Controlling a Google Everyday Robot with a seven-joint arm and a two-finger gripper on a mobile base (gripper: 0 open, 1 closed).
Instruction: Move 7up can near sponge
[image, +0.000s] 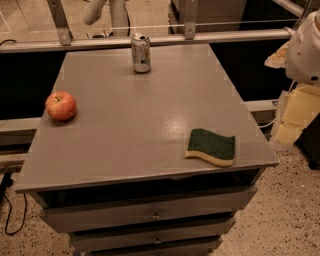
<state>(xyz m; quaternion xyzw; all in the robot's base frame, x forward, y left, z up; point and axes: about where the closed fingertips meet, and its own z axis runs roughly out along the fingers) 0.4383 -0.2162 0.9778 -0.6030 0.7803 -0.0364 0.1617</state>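
7up can (141, 53) stands far back; claw partly seen.

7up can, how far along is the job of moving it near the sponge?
Done: nothing yet. The 7up can stands upright at the far edge of the table, well apart from the sponge at the near right corner. In hand: nothing. The gripper is open and partly in view at the right edge. Left: reach, grasp the can, carry it over and set it beside the sponge.
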